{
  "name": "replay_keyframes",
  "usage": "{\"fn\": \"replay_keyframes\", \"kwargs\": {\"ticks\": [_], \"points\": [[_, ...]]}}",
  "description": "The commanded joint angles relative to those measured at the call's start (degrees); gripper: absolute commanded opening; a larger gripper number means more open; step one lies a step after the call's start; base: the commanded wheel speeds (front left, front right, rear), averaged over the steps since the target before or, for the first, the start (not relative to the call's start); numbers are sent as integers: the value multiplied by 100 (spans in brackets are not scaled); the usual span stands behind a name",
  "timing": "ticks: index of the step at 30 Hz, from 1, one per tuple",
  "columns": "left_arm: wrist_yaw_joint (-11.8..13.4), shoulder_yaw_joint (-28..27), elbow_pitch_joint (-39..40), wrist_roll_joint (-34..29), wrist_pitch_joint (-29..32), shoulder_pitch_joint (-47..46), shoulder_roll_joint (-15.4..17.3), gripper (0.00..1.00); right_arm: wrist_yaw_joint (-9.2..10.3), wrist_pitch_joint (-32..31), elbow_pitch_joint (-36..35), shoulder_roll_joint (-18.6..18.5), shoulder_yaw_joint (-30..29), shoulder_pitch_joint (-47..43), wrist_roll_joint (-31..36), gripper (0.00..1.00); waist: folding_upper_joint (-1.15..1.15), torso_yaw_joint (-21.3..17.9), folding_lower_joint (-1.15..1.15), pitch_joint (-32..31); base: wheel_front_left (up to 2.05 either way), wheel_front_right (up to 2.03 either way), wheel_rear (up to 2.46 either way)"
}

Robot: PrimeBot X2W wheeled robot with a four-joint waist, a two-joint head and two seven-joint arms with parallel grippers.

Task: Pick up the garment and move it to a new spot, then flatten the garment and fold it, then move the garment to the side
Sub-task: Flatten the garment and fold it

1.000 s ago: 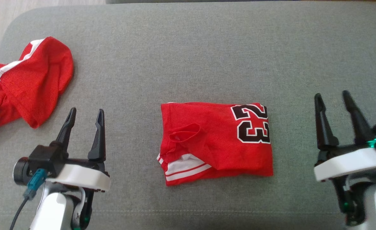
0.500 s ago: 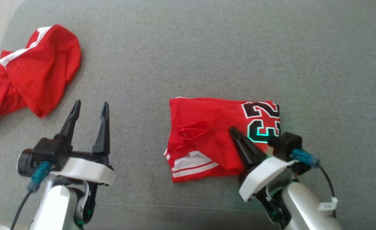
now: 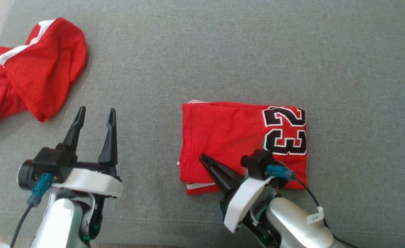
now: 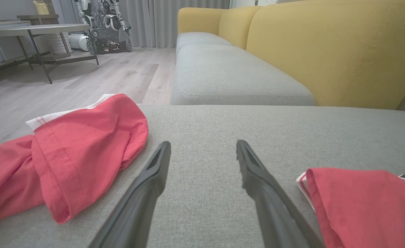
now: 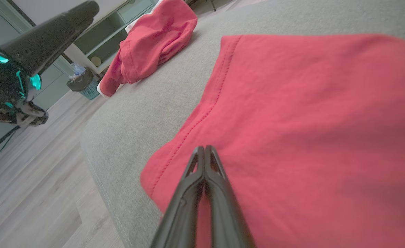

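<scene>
A grey sofa seat [image 3: 223, 51] carries the red jersey [image 3: 230, 137], which lies near its middle as a neat folded rectangle with the number 23 facing up, so flattening and folding look done. The right tool [image 3: 204, 159] is clenched with nothing between its fingers, tips resting on the jersey's near part. The left tool [image 3: 96, 110] hangs spread and empty beside it. What seems left is moving the jersey aside.
</scene>
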State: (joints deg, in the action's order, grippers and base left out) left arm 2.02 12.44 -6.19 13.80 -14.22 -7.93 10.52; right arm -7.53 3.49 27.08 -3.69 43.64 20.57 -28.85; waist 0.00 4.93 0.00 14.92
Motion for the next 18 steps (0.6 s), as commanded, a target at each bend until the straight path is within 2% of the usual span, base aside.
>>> {"fn": "replay_keyframes", "kwargs": {"ticks": [1,5,7,9,10,11,12,13,14,18], "points": [[37,-236,149,14,-59,-247,95,100,4,17,-130,80,157,10,-50,0,0,-25,0,-8,0,0,0],[54,-258,132,17,-65,-219,95,100,4,223,-247,73,-50,5,-5,0,0,-88,0,-63,0,0,0],[67,-280,123,18,-67,-179,108,100,4,384,-425,39,-388,1,83,0,0,-147,0,-125,0,0,0],[76,-299,110,19,-69,-140,127,100,4,511,-657,-7,-884,-42,244,0,0,-198,0,-200,0,0,0],[87,-327,105,27,-71,-99,147,100,4,579,-934,-64,-1463,-122,486,0,0,-254,0,-278,0,0,0],[93,-339,108,32,-71,-83,155,100,4,577,-1084,-90,-1774,-180,616,0,0,-278,0,-317,0,0,0],[102,-348,120,33,-72,-66,162,100,4,569,-1250,-119,-2095,-234,775,30,0,-299,0,-350,0,0,0],[111,-356,134,32,-72,-49,170,100,4,534,-1414,-137,-2400,-304,925,67,0,-318,0,-391,0,0,0],[123,-363,151,29,-72,-29,177,100,4,472,-1572,-150,-2684,-387,1066,100,0,-334,0,-431,0,0,0],[154,-367,200,29,-71,74,207,100,4,198,-2175,-151,-3514,-740,1492,100,0,-374,0,-623,0,0,0]]}}
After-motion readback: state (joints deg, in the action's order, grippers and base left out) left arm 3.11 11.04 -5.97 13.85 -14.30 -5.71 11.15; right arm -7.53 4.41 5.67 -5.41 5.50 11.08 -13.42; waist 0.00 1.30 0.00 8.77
